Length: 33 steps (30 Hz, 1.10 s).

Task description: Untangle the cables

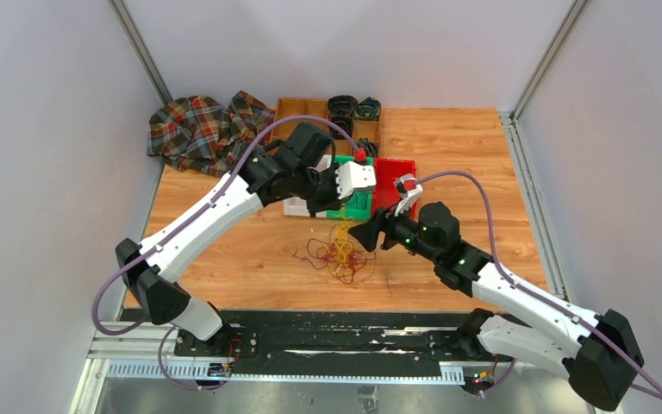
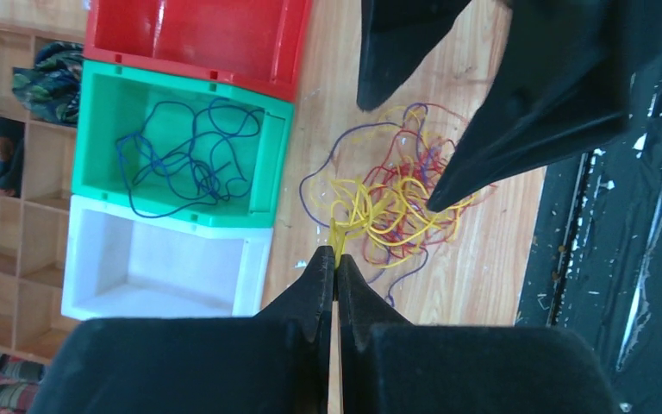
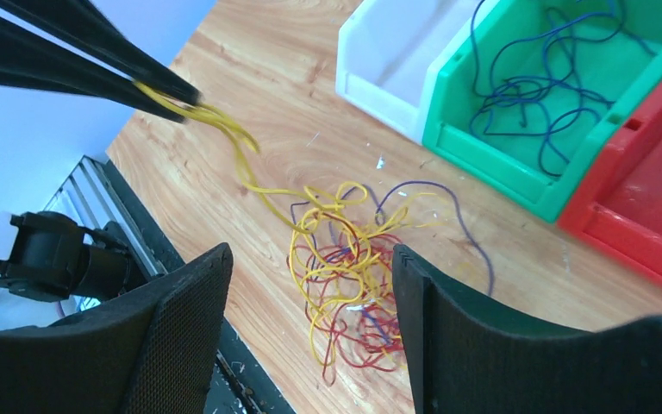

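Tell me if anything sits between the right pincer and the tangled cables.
Nothing visible does. The right pincer hangs open directly over the cables. The left pincer, shut on yellow strands pulled from the pile, is off to one side, not in the gap.

Top external: fixed high above and behind the arm bases, facing down and forward over the whole desk (image 1: 259, 259); far off, with both arms in full sight.
Left wrist: on the left arm, looking steeply down past the left tool (image 2: 337, 256) at the bottom edge; close to the desk.
Right wrist: on the right arm, looking down at a slant between the fingers of the right tool (image 3: 310, 254); close to the desk.
Shared by all three: the cables (image 1: 342, 252), the green bin (image 2: 276, 164), the white bin (image 2: 254, 276) and the red bin (image 2: 190, 34).
Cross-sight: the left wrist view has the right tool at its top; the right wrist view has the left tool's tips at its upper left.
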Motion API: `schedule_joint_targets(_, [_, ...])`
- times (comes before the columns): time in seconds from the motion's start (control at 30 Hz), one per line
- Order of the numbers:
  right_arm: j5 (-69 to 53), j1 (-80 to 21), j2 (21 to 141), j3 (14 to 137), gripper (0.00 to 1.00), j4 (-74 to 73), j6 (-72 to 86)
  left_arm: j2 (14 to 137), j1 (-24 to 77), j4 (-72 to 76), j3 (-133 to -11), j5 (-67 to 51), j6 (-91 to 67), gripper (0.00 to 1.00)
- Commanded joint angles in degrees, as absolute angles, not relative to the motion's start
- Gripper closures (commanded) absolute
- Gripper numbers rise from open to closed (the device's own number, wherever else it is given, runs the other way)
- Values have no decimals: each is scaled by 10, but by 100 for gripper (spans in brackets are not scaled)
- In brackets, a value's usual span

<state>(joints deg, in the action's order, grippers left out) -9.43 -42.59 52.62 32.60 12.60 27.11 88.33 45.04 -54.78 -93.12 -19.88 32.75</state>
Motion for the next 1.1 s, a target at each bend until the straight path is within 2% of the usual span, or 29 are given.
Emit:
schedule_joint_targets(0.0, [-78, -459, 563, 343, 33, 181, 252, 845, 450, -578, -948, -214, 306, 99])
schedule_joint_targets(0.43, [-41, -474, 667, 395, 40, 239, 246, 803, 450, -623, -1000, -272, 290, 100])
schedule_joint_targets(0.67, [-12, -478, 706, 369, 44, 281, 267, 784, 450, -638, -1030, -301, 270, 100])
schedule_joint_targets(1.07, [-38, -494, 760, 335, 45, 326, 302, 776, 450, -637, -1157, -239, 288, 100])
